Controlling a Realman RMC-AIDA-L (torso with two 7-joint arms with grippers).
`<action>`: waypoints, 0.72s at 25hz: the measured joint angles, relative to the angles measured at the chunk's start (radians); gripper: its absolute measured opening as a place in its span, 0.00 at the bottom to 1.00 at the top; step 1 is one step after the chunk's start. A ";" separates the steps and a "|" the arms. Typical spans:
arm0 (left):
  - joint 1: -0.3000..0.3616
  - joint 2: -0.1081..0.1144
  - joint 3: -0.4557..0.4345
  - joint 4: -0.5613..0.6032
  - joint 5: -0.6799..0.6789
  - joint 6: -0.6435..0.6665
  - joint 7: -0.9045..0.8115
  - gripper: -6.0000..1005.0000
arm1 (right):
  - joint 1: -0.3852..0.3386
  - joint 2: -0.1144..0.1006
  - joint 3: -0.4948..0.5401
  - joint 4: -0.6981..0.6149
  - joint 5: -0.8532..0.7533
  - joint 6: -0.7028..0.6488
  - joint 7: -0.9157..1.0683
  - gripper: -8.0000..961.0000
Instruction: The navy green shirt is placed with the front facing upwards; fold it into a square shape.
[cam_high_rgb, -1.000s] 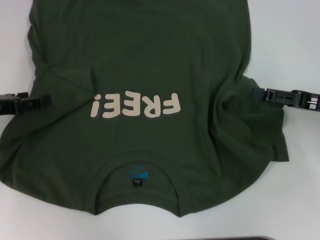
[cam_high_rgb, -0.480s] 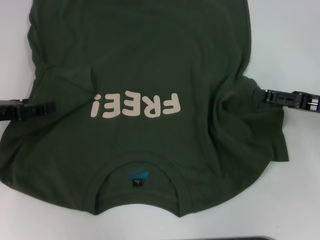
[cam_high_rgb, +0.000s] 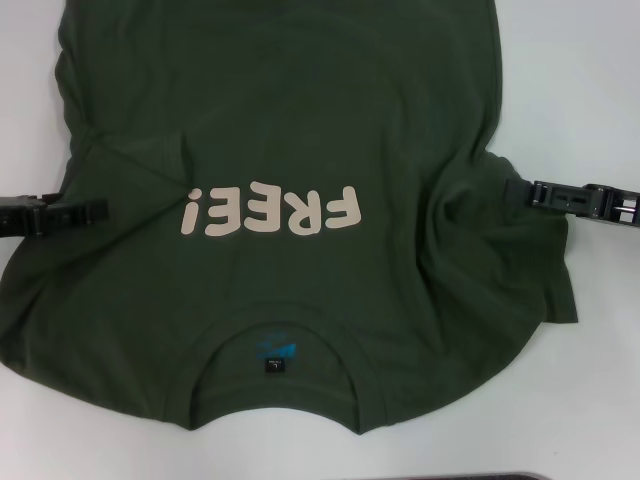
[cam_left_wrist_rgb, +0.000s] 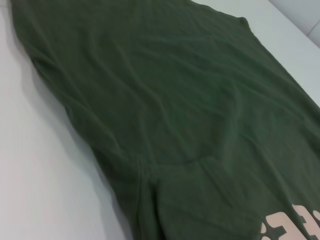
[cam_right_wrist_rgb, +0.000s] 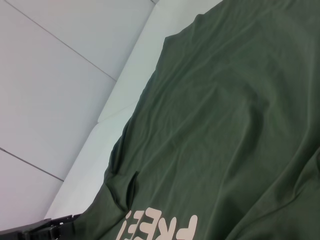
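The navy green shirt (cam_high_rgb: 290, 120) lies spread face up on the white table, its cream "FREE!" letters (cam_high_rgb: 270, 211) across the chest and its collar with a black neck tag (cam_high_rgb: 272, 364) toward me. My left gripper (cam_high_rgb: 98, 211) lies low at the shirt's left edge, just over the sleeve area. On the other side, my right gripper (cam_high_rgb: 533, 191) hovers over the right sleeve (cam_high_rgb: 500, 240), where creases bunch toward its tip. The left wrist view shows the shirt (cam_left_wrist_rgb: 180, 115) and a sleeve seam fold. In the right wrist view the shirt (cam_right_wrist_rgb: 225, 130) fills the right part of the frame, with the left gripper (cam_right_wrist_rgb: 50, 231) far off.
White table (cam_high_rgb: 590, 90) shows bare on both sides of the shirt and in front of the collar. A dark strip (cam_high_rgb: 440, 476) runs along the near table edge. A pale wall (cam_right_wrist_rgb: 55, 75) rises beyond the table in the right wrist view.
My left gripper has shifted slightly inward and nearer to me along the shirt's left edge. The right gripper and the shirt have stayed still.
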 joint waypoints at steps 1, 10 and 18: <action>0.000 -0.001 0.002 0.000 0.000 -0.001 0.000 0.82 | 0.000 0.000 0.000 0.000 0.000 0.000 0.000 0.97; -0.002 -0.005 0.018 0.007 0.000 -0.003 -0.018 0.70 | 0.000 -0.003 0.000 0.000 0.000 0.000 0.000 0.97; -0.011 -0.001 0.021 0.001 0.000 -0.005 -0.020 0.37 | 0.000 -0.003 0.000 0.000 0.001 0.000 0.000 0.97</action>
